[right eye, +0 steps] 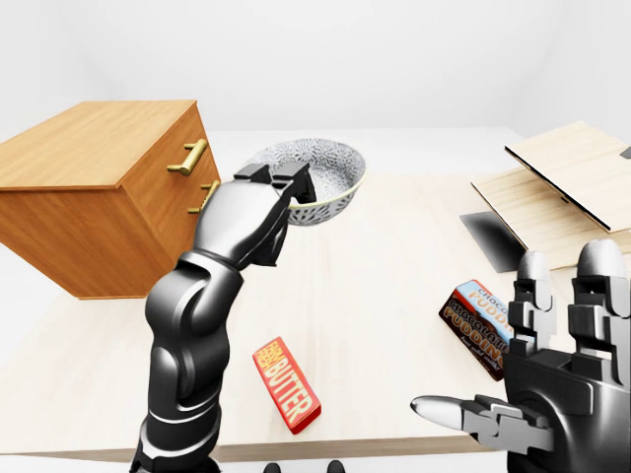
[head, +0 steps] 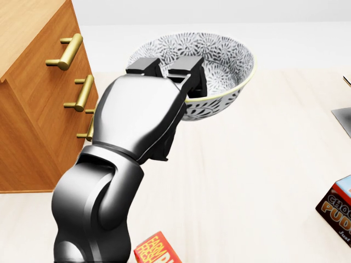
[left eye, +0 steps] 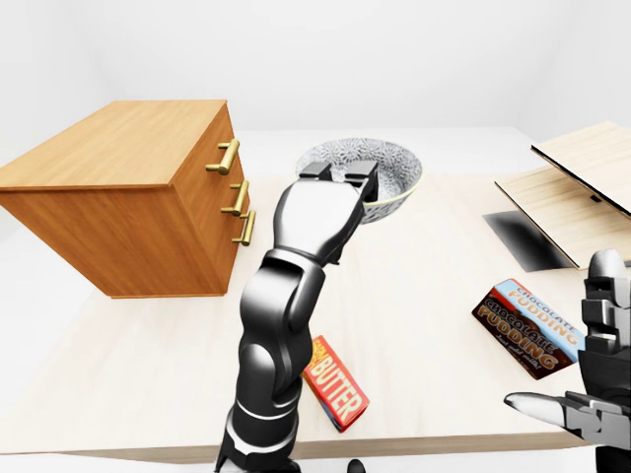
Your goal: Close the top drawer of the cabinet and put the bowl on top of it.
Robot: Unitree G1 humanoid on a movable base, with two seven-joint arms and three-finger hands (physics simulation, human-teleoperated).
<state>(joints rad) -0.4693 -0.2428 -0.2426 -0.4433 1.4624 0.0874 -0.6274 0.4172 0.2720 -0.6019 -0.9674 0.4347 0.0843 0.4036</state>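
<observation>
The patterned grey-and-white bowl hangs tilted high above the table, to the right of the cabinet in the head view. My left gripper is shut on the bowl's near rim, fingers hooked over the edge. The wooden cabinet stands at the left, turned at an angle. Its three drawers sit flush, each with a brass handle; the top handle is level with the bowl. My right gripper stays low at the bottom right of the right-eye view, open and holding nothing.
A red butter box lies near the table's bottom edge by my left arm. A chocolate pudding box lies at the right. Light wooden boards and a dark panel fill the right side.
</observation>
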